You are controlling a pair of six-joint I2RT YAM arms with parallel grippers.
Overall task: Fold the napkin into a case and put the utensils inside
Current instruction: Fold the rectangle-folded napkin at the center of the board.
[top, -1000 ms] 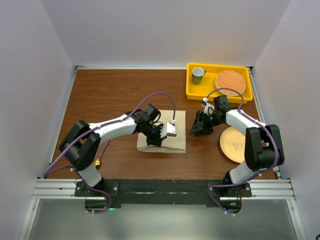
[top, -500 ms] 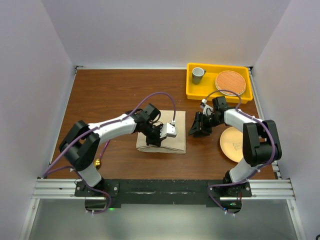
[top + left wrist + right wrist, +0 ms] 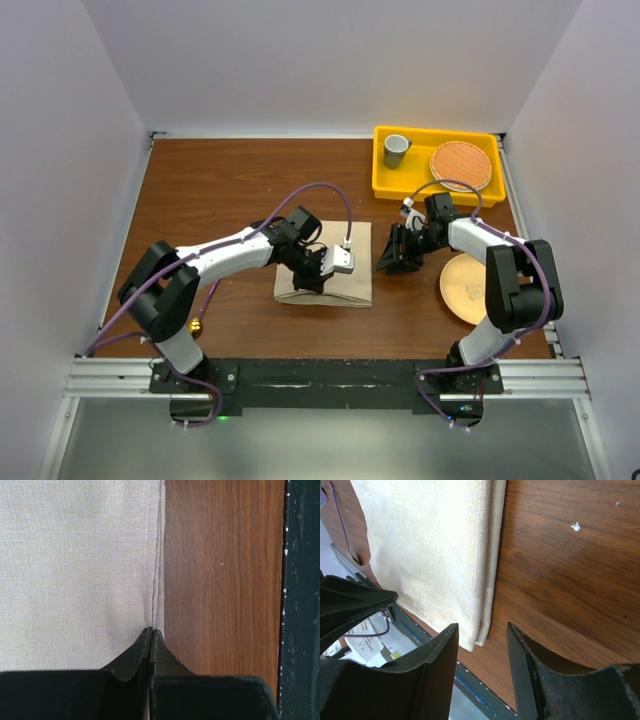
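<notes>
The beige napkin (image 3: 345, 270) lies folded into a thick rectangle in the middle of the brown table (image 3: 220, 190). My left gripper (image 3: 305, 283) rests on its near left part. In the left wrist view the left gripper (image 3: 151, 630) is shut, tips meeting on the edge of the napkin (image 3: 75, 570), whose fold line runs into them. My right gripper (image 3: 390, 262) hangs just right of the napkin. In the right wrist view the right gripper (image 3: 482, 627) is open above the near corner of the napkin (image 3: 430, 545), holding nothing. A small shiny gold piece (image 3: 196, 326), perhaps the spoon's bowl, sits by the left arm's base. The fork is hidden.
A yellow bin (image 3: 380, 165) at the back right holds a grey cup (image 3: 397, 150) and a round orange disc (image 3: 462, 162). A peach plate (image 3: 462, 290) lies on the table under the right arm. A dark metal rail runs along the near edge.
The right gripper has narrowed slightly and edged a little towards the napkin. The left arm and the napkin have not moved.
</notes>
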